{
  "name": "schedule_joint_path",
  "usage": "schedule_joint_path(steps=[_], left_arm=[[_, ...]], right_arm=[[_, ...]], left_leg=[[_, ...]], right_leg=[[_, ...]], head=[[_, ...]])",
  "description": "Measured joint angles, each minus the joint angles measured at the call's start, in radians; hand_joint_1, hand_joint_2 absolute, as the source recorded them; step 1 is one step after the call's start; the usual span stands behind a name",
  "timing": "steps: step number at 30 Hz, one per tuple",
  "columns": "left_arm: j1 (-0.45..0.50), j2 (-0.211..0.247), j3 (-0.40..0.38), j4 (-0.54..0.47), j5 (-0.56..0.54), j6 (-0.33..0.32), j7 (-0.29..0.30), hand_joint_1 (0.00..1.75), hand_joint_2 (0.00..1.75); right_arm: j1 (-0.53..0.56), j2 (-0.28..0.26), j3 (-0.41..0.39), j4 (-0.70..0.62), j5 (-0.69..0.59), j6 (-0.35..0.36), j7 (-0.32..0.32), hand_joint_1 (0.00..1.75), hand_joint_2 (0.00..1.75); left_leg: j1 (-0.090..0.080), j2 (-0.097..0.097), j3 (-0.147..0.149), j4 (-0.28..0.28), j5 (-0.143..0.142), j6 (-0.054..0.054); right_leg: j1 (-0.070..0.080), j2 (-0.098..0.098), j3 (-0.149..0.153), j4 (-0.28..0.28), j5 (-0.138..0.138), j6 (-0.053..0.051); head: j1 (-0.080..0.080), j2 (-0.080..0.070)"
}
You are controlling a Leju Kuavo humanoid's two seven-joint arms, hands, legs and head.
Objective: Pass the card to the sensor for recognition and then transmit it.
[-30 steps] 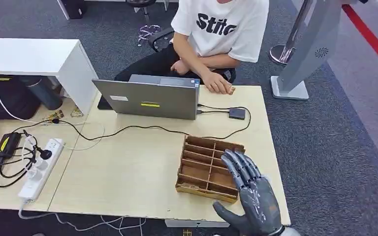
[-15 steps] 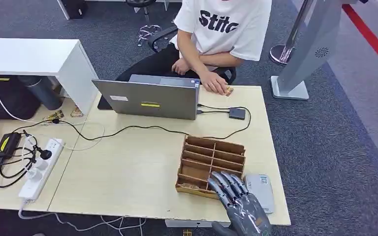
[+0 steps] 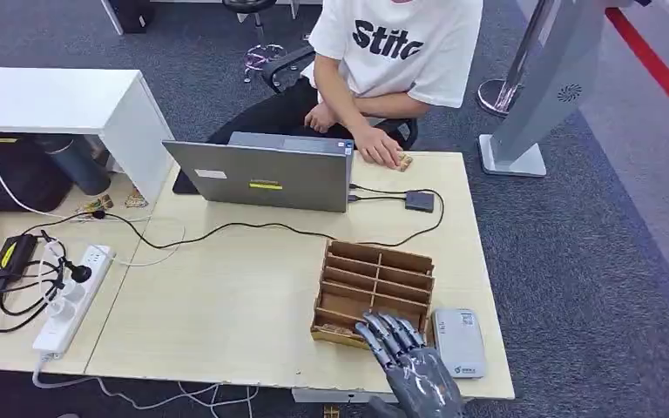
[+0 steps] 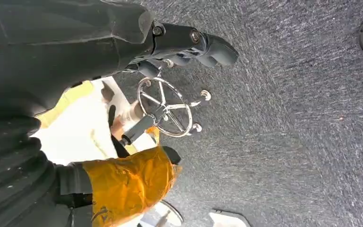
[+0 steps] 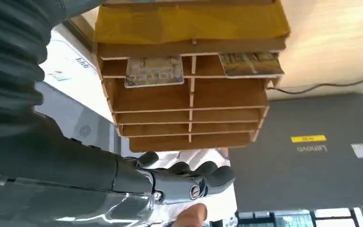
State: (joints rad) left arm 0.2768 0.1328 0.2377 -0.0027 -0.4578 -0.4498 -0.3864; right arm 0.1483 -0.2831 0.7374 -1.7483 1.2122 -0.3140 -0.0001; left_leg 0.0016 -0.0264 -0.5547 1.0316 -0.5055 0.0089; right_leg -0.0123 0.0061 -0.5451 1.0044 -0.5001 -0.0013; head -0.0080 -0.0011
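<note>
Head view: card not yet picked up, task barely begun

Head view frames the right hand at the near edge of the wooden organiser, fingers spread and nothing held between them. From the right wrist view the same hand is seen with its fingers extended and apart, no card pinched. Two cards are seen lying in the organiser's nearest row of compartments: one card in one compartment and a second card in the neighbouring one; which of the two is meant by the task cannot be told. The grey sensor is lying flat on the surface, just beside the organiser on the robot's right, with nothing on it.

The left hand is seen in the left wrist view over dark carpet, away from the surface; whether its fingers are spread or curled cannot be told from that picture.

A person is seated behind the laptop at the far side, one hand resting on the surface, well apart from the organiser.

As judged from how things lie, none of the steps is completed: a card is not yet grasped, not presented to the sensor, and not handed on. The step in hand is judged to be the reach toward the near row of compartments. Left to do: a card is to be pinched and lifted out, held to the sensor, then passed onward, presumably to the seated person.
</note>
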Motion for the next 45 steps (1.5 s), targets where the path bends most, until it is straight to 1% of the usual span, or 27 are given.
schedule_joint_path(steps=[4,11,16,24,26,32,37,45], left_arm=[[-0.002,0.0,0.001,0.0,0.003,0.001,0.008,0.0,1.75],[-0.002,-0.001,0.006,0.0,0.014,0.005,0.015,0.0,1.75],[-0.002,-0.003,0.011,0.0,0.022,0.01,0.017,0.0,1.75],[-0.001,-0.008,0.018,0.0,0.034,0.013,0.017,0.0,1.75],[-0.001,-0.01,0.019,0.0,0.035,0.015,0.017,0.0,1.75],[-0.001,-0.023,0.021,0.0,0.047,0.028,0.024,0.0,1.75],[-0.001,-0.026,0.021,0.0,0.051,0.021,0.025,0.0,1.75],[-0.002,-0.026,0.021,0.0,0.052,0.014,0.028,0.0,1.75]], right_arm=[[-0.012,0.008,0.003,0.034,0.055,0.012,0.054,0.0,1.75],[-0.022,0.033,-0.005,0.063,0.07,0.037,0.109,0.0,1.75],[-0.013,0.043,-0.052,0.053,0.096,0.058,0.157,0.0,1.75],[0.023,0.045,-0.125,0.007,0.108,0.06,0.195,0.0,1.75],[0.031,0.047,-0.141,-0.006,0.108,0.061,0.195,0.0,1.75],[0.029,0.042,-0.199,-0.01,0.067,0.052,0.111,0.0,1.75],[0.051,0.072,-0.214,-0.029,0.107,0.086,0.121,0.0,1.75],[0.045,0.094,-0.204,-0.015,0.066,0.096,0.092,0.0,1.75]], left_leg=[[0.0,0.0,0.0,0.0,0.0,0.0],[0.0,0.0,0.0,0.0,0.0,0.0],[0.0,0.0,0.0,0.0,0.0,0.0],[0.0,0.0,0.0,0.0,0.0,0.0],[0.0,0.0,0.0,0.0,0.0,0.0],[0.0,0.0,0.0,0.0,0.0,0.0],[0.0,0.0,0.0,0.0,0.0,0.0],[0.0,0.001,0.0,0.0,0.0,0.0]], right_leg=[[0.0,0.0,0.0,0.0,0.0,0.0],[0.0,0.0,0.0,0.0,0.0,0.0],[0.0,0.0,0.0,0.0,0.0,0.0],[0.0,0.0,0.0,0.0,0.0,0.0],[0.0,0.0,0.0,0.0,0.0,0.0],[0.0,0.0,0.0,0.0,0.0,0.0],[0.0,0.0,0.0,0.0,0.0,0.0],[0.0,0.0,0.0,0.0,0.0,0.0]], head=[[0.0,0.0],[0.0,0.0],[0.0,0.0],[0.0,0.0],[0.0,0.0],[0.0,0.0],[0.0,0.0],[0.0,0.0]])
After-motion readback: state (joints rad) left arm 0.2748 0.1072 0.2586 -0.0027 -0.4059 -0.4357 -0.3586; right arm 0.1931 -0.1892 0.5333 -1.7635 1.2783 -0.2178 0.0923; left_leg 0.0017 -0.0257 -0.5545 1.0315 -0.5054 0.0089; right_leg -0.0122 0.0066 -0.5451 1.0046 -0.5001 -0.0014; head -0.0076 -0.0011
